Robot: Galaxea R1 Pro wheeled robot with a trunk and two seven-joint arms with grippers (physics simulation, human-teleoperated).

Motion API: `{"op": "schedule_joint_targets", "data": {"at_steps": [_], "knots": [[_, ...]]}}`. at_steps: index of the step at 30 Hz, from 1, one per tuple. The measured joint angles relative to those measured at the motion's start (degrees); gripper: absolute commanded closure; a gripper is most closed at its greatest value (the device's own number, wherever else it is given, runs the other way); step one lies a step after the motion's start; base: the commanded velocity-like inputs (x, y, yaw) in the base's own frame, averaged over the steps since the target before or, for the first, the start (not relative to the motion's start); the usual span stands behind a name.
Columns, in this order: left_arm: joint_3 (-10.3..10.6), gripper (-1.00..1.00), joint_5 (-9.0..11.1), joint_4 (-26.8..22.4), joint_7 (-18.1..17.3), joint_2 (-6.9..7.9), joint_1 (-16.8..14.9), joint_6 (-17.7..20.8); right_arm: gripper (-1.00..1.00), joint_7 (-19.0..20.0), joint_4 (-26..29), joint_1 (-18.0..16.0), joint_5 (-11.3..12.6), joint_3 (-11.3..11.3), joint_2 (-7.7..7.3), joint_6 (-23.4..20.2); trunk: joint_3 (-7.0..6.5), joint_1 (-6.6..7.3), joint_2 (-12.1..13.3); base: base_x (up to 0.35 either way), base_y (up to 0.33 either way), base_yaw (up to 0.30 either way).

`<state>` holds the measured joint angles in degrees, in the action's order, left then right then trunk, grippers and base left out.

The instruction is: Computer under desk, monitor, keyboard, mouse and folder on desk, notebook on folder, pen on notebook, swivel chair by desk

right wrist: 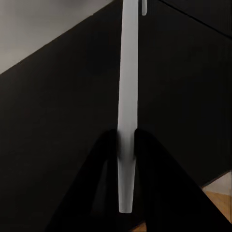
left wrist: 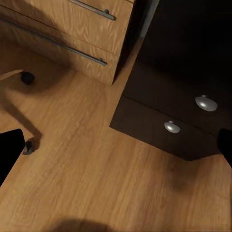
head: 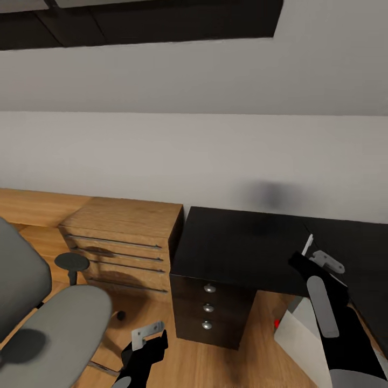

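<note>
1. Your right gripper (head: 303, 257) is up over the near edge of the desk (head: 242, 242), its black fingers (right wrist: 145, 150) pinched on the pen (right wrist: 127, 111). In the right wrist view the pale shaft runs out past the fingertips, above the glossy black top; whether the tip touches it cannot be told.
2. In the head view only a short white sliver of the pen (head: 307, 244) shows above the right gripper.
3. Your left gripper (head: 148, 342) hangs low over the wood floor (left wrist: 96, 164), between the swivel chair (head: 54, 318) and the dark drawer block (head: 210, 310) under the desk. Its dark fingertips (left wrist: 9, 150) sit at opposite edges of the left wrist view, well apart, nothing between them: spread.
4. The swivel chair stands at your left, grey seat and backrest toward you, one black armrest pad (head: 71, 262) raised beside it. A caster (left wrist: 27, 77) shows on the floor.
5. A light wooden drawer unit (head: 126, 242) with long bar handles stands against the wall, just beside the desk's left end.
6. The dark drawer block carries three round silver knobs (head: 209, 288) in a column.
7. The computer (head: 302, 334), pale case with a red dot at one corner, sits on the floor under the desk, partly hidden by your right arm.
8. Desk top, where visible, is bare black; grey-white wall (head: 161, 156) behind.
</note>
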<state>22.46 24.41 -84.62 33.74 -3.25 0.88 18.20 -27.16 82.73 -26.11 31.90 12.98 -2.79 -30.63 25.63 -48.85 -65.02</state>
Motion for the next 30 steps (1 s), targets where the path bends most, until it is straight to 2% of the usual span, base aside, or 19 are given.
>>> {"op": "schedule_joint_targets", "data": {"at_steps": [4,8,12,16,22,30], "knots": [[0.0,-1.0,-0.1,0.0,0.0,0.0,0.0,0.0,1.0,-0.2,0.3,0.0,-0.1,0.4,0.2,-0.5,0.0,0.0,0.0,0.0,0.0,-0.01],[0.1,-1.0,-0.1,0.1,0.3,0.0,0.0,0.0,1.0,-0.1,0.0,0.0,-0.2,0.7,-0.15,-0.4,-0.12,0.0,0.0,0.0,0.0,-0.236],[0.2,-1.0,-0.1,0.1,0.3,-0.01,0.0,0.0,1.0,0.1,-0.2,0.0,-0.3,4.0,-0.53,-0.6,-0.27,0.0,0.0,0.0,0.0,-0.265],[0.2,-1.0,-0.1,0.1,0.3,0.0,0.0,-0.1,1.0,0.3,-0.7,0.0,-0.1,5.6,-1.64,-0.6,-0.41,0.0,0.0,0.0,0.0,-0.27],[0.2,-1.0,-0.1,0.1,0.3,0.0,0.0,0.0,1.0,0.4,-1.6,0.0,0.0,6.1,-2.2,-0.6,-0.62,0.0,0.0,0.0,0.0,-0.271],[0.2,-1.0,-0.1,0.1,0.3,0.0,0.0,-0.1,1.0,0.6,-1.8,0.0,0.1,6.2,-3.97,-0.5,-0.9,0.0,0.0,0.0,0.0,-0.271]]}}
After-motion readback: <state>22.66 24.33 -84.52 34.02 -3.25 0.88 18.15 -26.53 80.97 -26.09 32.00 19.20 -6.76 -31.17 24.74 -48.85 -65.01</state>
